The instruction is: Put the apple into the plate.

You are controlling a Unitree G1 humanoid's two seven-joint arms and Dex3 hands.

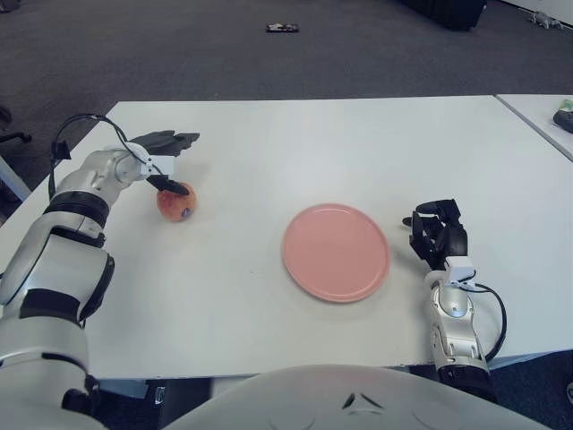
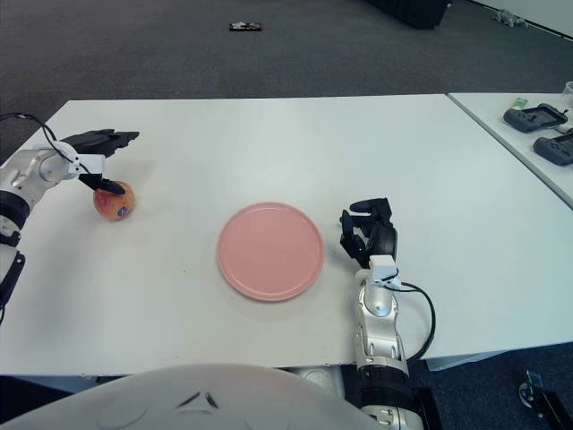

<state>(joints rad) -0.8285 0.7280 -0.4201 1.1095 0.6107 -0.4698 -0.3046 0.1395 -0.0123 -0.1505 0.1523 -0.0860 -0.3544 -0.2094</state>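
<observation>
A red and yellow apple (image 1: 175, 202) sits on the white table (image 1: 269, 152), left of a pink plate (image 1: 336, 252) that has nothing on it. My left hand (image 1: 168, 161) hovers over the apple with its fingers spread. One dark finger (image 1: 175, 186) reaches down to the apple's top; the other fingers (image 2: 107, 137) stretch out flat behind it. The hand is not closed around the fruit. My right hand (image 1: 438, 234) shows just right of the plate, well back from the table's front edge.
A second table (image 2: 528, 134) at the right carries dark controllers (image 2: 535, 117). A small dark object (image 1: 281, 28) lies on the grey carpet beyond the table.
</observation>
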